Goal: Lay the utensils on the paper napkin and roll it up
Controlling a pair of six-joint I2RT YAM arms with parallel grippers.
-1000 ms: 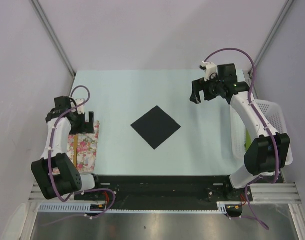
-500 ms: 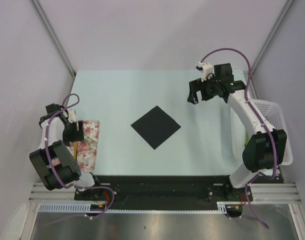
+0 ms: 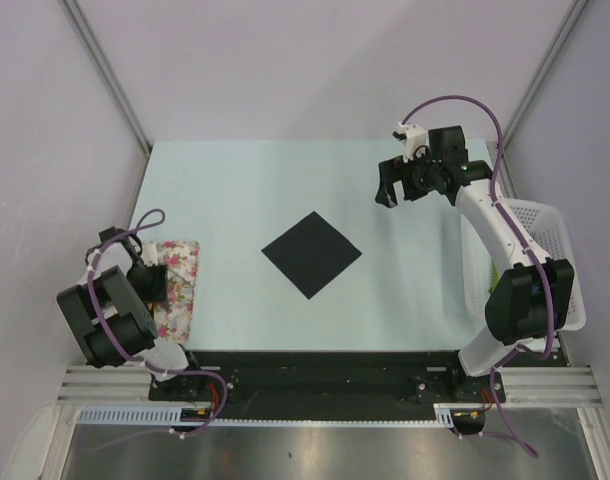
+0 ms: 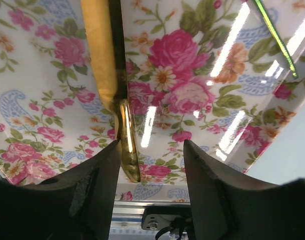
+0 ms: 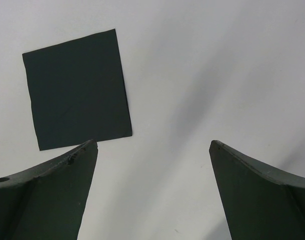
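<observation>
The paper napkin [image 3: 312, 254] is a black square lying flat mid-table, turned like a diamond; it also shows in the right wrist view [image 5: 77, 90]. A yellow-orange utensil [image 4: 112, 95] lies on the glossy floral pink-and-cream piece [image 3: 180, 285] at the near left. My left gripper [image 3: 150, 280] is low over it and open; the utensil's rounded end sits between the fingers, close to the left finger [image 4: 100, 200], in the left wrist view [image 4: 152, 147]. My right gripper [image 3: 390, 188] is open and empty, held above the table right of and behind the napkin [image 5: 153, 145].
A white slotted basket [image 3: 545, 260] stands at the table's right edge beside the right arm. The floral piece [image 4: 192, 90] fills the left wrist view. A metal rail runs along the near edge.
My left arm has pulled back toward the near left, and its gripper has come down over the floral piece. My right gripper has shifted slightly left.
</observation>
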